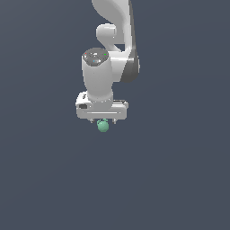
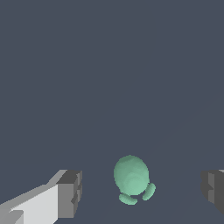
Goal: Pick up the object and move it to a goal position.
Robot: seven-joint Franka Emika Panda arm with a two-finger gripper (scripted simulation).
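A: Starting closest, from the wrist view: what sits between the fingers?
B: The mint-green ball. It lies in the gap between the two dark finger pads, nearer this one than the pad at the other edge of the picture, and touches neither. Two small green lobes stick out at its lower side, so it is not perfectly round.

A: So how do the jaws stand?
B: Spread wide, with clear space on both sides of the ball. They grip nothing.

A: And from the exterior view?
B: The gripper points straight down. The ball shows just under the white bar of the hand, between the two short fingertips. Whether it rests on the flat grey-blue ground or hangs just above it, I cannot tell.

A: Farther back?
B: The white Panda arm rises behind the hand and leaves the top of the picture.

A: Any brand, label or writing?
B: None readable; only a few tiny coloured dots on the grey cap of the wrist joint
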